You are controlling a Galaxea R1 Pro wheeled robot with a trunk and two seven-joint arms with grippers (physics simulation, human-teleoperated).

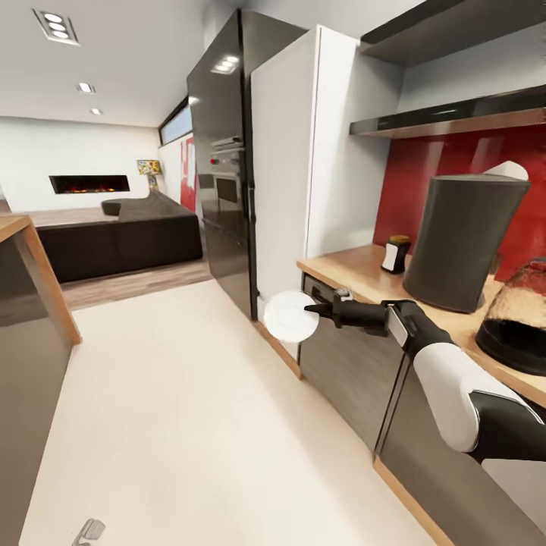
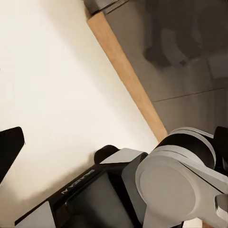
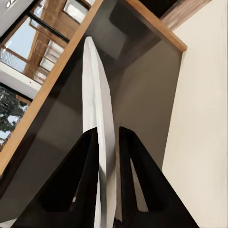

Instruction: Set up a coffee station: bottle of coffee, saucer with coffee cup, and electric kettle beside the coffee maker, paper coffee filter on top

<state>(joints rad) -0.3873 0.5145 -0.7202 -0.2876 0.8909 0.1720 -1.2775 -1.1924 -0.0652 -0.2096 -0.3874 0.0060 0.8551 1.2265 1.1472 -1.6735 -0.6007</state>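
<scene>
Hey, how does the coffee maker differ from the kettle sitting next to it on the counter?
The coffee maker is a tall, matte dark-grey cylinder with opaque walls; the kettle is shorter, rounded and made of clear glass over a black base. The coffee maker shows whole, while the kettle is cut off by the picture's right edge. The coffee maker stands farther back along the countertop, the kettle nearer the robot. Both stand upright on that countertop.

A tall black oven column stands beside a white cabinet. Beyond it, a dark sofa faces a lit wall fireplace. Cream floor spreads before it; ceiling spotlights glow overhead.
</scene>
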